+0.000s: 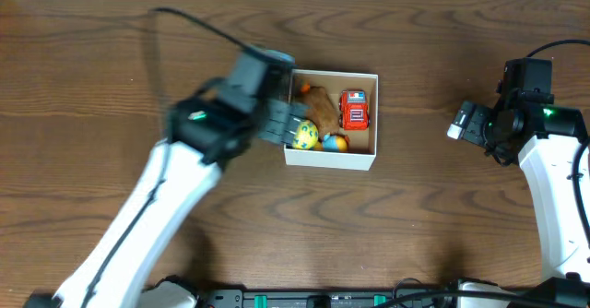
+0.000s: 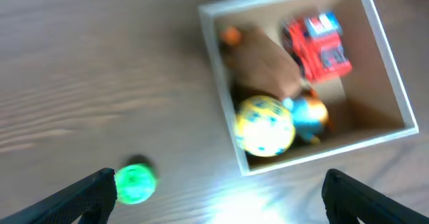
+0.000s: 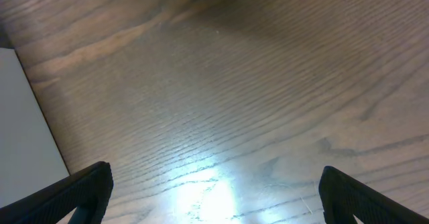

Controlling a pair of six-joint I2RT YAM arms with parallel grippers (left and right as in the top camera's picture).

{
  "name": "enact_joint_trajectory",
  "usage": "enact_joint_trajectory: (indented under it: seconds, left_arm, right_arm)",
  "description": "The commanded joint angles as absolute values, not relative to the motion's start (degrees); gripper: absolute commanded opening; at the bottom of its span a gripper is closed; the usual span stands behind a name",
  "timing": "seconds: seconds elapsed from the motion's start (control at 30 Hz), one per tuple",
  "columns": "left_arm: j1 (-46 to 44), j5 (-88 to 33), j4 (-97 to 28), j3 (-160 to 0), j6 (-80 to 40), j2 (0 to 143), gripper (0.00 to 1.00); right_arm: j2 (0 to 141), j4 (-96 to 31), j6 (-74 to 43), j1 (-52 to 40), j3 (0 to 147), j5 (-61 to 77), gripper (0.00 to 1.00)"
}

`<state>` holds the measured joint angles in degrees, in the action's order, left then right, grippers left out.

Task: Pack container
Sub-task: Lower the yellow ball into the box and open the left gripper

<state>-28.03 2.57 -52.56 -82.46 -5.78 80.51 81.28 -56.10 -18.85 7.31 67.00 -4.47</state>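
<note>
The container (image 1: pixel 330 158) is a small white-walled box with a tan inside, at the table's middle. It holds a red toy car (image 1: pixel 354 110), a brown toy (image 1: pixel 318 105), a yellow ball (image 1: pixel 305 136) and a blue-orange toy (image 1: pixel 336 143). My left gripper (image 1: pixel 281 124) hovers blurred at the box's left wall, open and empty. The left wrist view shows the container (image 2: pixel 322 150), the car (image 2: pixel 318 46), the yellow ball (image 2: pixel 264 125) and a green ball (image 2: pixel 135 182) on the table by the left finger of my left gripper (image 2: pixel 218 197). My right gripper (image 3: pixel 214 194) is open over bare wood.
The right arm (image 1: pixel 475 124) stays at the table's right side, apart from the box. A black cable (image 1: pixel 194 22) runs from the left arm across the far left of the table. A white surface (image 3: pixel 23 130) shows at the left edge of the right wrist view.
</note>
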Motion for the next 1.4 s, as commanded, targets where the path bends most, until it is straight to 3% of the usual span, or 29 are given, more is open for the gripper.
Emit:
enact_joint_trajectory:
  seconds: [0.0, 0.17, 0.33, 0.4, 0.63, 0.83, 1.37]
  left_arm:
    - [-22.6, 5.0, -54.8, -82.9, -8.3, 79.1, 0.98]
    - [-17.4, 1.2, -56.6, -81.9, -10.3, 79.6, 0.98]
    - [-19.7, -0.9, -54.9, -81.9, -10.1, 80.9, 0.99]
    - [-22.1, -0.9, -53.7, -81.9, -10.1, 81.3, 0.90]
    - [-29.2, -0.9, -51.1, -81.9, -10.2, 86.4, 0.36]
    - [-32.7, -0.9, -49.6, -81.9, -10.2, 95.7, 0.23]
    - [-34.9, -1.1, -48.9, -81.8, -10.2, 118.5, 0.19]
  right_arm:
    - [81.4, -56.1, -18.2, 7.5, 66.8, -4.5, 0.99]
    - [81.4, -56.1, -18.2, 7.5, 66.8, -4.5, 0.99]
    - [81.4, -56.2, -18.2, 7.5, 66.8, -4.5, 0.99]
    - [81.4, -56.2, -18.2, 7.5, 66.8, -4.5, 0.99]
    - [81.4, -56.2, -18.2, 7.5, 66.8, -4.4, 0.99]
    - [81.4, -56.2, -18.2, 7.5, 66.8, -4.4, 0.99]
    - [81.4, -56.3, -18.2, 7.5, 66.8, -4.4, 0.99]
